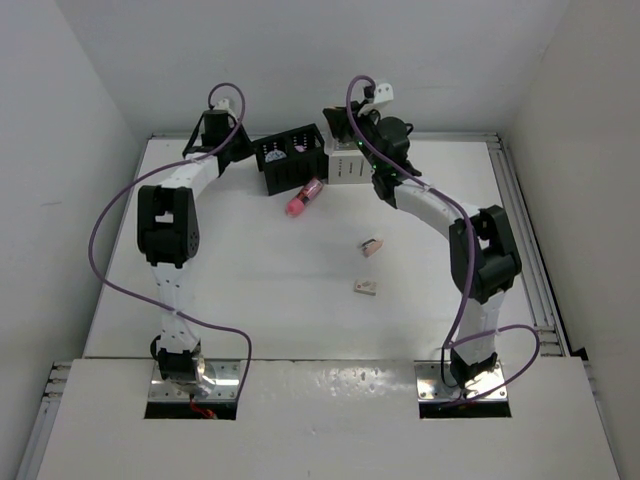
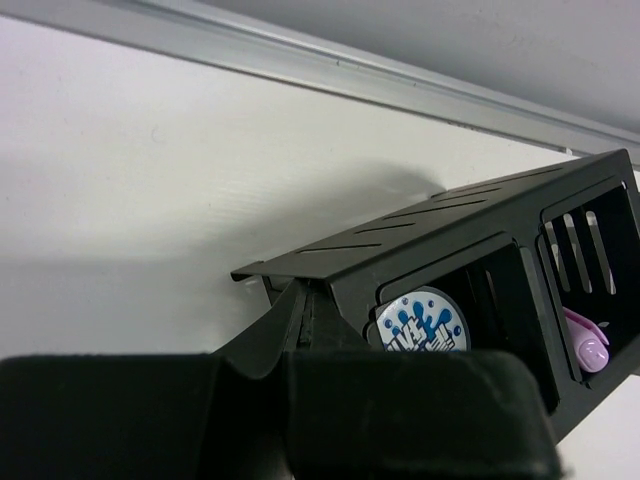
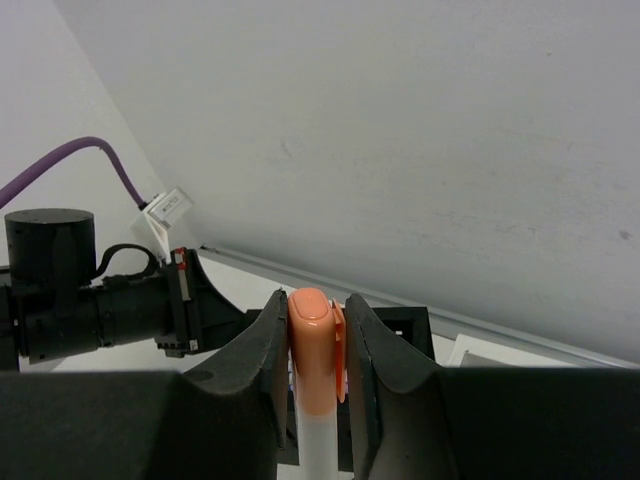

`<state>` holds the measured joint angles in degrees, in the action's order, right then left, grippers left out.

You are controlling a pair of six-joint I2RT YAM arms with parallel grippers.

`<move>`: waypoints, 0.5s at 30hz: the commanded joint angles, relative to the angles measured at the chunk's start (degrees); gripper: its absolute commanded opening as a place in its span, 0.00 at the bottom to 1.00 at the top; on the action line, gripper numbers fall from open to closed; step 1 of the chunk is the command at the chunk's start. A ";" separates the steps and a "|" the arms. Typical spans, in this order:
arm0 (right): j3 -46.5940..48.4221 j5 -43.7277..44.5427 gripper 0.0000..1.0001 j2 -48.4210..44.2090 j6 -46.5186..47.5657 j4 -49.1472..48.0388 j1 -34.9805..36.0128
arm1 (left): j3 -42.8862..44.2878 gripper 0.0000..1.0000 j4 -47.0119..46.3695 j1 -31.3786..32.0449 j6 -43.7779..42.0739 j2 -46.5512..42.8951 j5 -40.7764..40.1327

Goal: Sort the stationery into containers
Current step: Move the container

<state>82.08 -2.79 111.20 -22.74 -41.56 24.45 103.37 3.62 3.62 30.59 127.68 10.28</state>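
My left gripper is shut on the left wall of the black organizer; in the left wrist view the fingertips pinch that wall. The blue-white tape roll sits in its near compartment and the lilac-pink stick in the far one. My right gripper is shut on an orange-capped white marker, held above the black organizer and beside the white organizer. The hot-pink tube lies on the table in front of the black organizer. Two eraser blocks lie mid-table.
The back wall and a metal rail run close behind the organizers. The left arm's wrist is well to the left of the right gripper. A raised edge borders the table's right side.
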 commanded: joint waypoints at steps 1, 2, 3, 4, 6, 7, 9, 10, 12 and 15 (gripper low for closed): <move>0.36 -1.17 0.00 0.86 -1.08 -3.97 -0.28 | 2.89 0.00 -8.01 -0.10 -2.55 0.03 0.88; 0.44 -1.17 0.00 1.04 -1.16 -4.14 -0.36 | 2.89 0.00 -8.62 -0.10 -2.90 0.11 1.05; 0.62 -1.17 0.00 1.21 -1.16 -4.14 -0.28 | 2.80 0.00 -9.76 -0.01 -3.16 0.46 1.58; 0.62 -1.17 0.00 1.39 -1.25 -4.23 -0.36 | 2.97 0.00 -10.29 -0.01 -3.25 0.55 1.76; 0.71 -1.08 0.00 1.74 -1.43 -4.49 -0.28 | 2.89 0.02 -11.87 -0.19 -3.87 0.90 2.02; 0.71 -1.08 0.00 1.92 -1.43 -4.58 -0.28 | 2.71 0.04 -12.58 -0.19 -4.39 0.99 2.02; 0.71 -1.08 0.00 1.92 -1.60 -4.58 -0.28 | 2.45 0.09 -14.07 -0.10 -5.01 1.17 2.28; 0.71 -1.08 0.00 2.09 -1.60 -4.76 -0.28 | 2.45 0.10 -14.60 -0.19 -5.36 1.34 2.37; 0.80 -1.08 0.00 2.36 -1.69 -4.85 -0.28 | 2.71 0.16 -15.74 -0.19 -5.98 1.96 2.81; 1.15 -1.17 0.00 2.71 -1.78 -5.02 -0.36 | 3.33 0.25 -16.97 -0.10 -6.85 2.84 2.99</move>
<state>82.08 -3.25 114.28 -23.57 -42.13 24.45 103.42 -6.20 3.42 25.30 129.67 11.18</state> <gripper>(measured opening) 0.228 0.240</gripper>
